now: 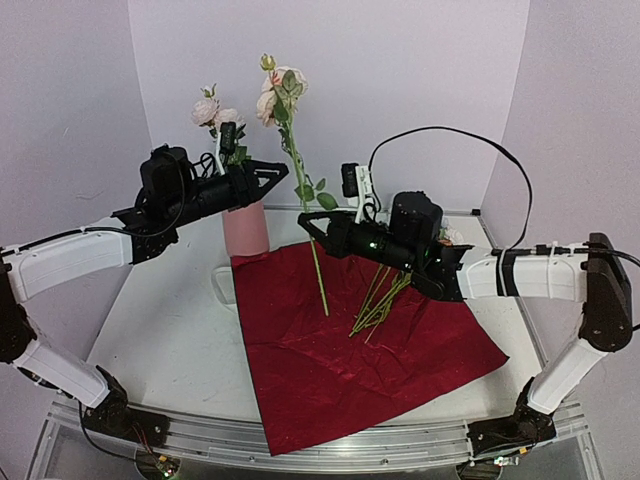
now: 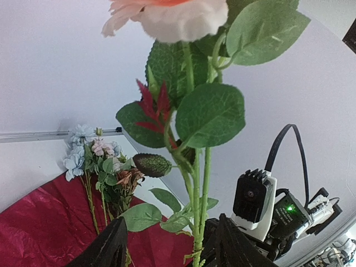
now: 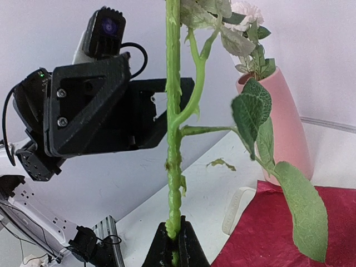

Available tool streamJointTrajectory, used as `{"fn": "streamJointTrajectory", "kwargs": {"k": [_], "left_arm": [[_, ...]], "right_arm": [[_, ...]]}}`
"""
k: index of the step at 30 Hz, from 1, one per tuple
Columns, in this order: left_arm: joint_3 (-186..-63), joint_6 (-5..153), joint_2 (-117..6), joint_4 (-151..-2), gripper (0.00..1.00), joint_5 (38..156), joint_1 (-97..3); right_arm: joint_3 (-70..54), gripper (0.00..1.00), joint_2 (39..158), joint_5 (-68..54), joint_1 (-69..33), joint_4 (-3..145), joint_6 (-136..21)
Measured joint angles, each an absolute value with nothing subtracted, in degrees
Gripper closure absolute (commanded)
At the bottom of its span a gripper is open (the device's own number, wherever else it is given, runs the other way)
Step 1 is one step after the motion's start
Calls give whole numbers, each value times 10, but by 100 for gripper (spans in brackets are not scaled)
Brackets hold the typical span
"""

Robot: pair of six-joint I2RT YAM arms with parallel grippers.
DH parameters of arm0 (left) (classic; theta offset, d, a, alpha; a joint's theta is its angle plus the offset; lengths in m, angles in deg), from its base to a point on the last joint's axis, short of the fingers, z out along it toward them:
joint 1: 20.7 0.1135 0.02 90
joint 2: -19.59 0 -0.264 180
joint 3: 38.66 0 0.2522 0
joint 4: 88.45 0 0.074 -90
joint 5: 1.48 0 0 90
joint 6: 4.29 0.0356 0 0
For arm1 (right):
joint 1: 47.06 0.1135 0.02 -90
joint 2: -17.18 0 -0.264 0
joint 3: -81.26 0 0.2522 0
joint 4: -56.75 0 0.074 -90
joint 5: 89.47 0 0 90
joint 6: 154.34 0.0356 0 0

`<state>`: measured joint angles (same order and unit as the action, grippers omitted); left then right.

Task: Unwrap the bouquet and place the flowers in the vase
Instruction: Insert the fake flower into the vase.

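Green plastic-looking stem of the long peach-and-white rose (image 1: 268,104): I'm pinching it upright, right hand (image 1: 312,222) clamped tight, so my left hand (image 1: 283,177), fingers apart either side, can probably ferry it into the tall salmon-pink vase (image 1: 246,232) alongside.

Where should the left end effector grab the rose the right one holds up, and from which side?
The main stem, above the right end effector and below the bloom. Come in level from the left arm's side, fingers straddling it: the stem is thin and stands nearly upright, suiting a sideways pinch. The left end effector is open around it; mind the side leaves.
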<state>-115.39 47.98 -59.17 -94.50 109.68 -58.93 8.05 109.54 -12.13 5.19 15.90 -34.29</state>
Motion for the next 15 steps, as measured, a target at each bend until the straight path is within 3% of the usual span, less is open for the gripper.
{"fn": "streamJointTrajectory", "kwargs": {"k": [11, 15], "left_arm": [[-1154, 463, -608, -964, 44, 1115, -591], [-1154, 461, -615, -968, 47, 1125, -594]], "right_arm": [[74, 100, 1103, -125, 58, 152, -341], [74, 100, 1104, -127, 58, 152, -341]]}}
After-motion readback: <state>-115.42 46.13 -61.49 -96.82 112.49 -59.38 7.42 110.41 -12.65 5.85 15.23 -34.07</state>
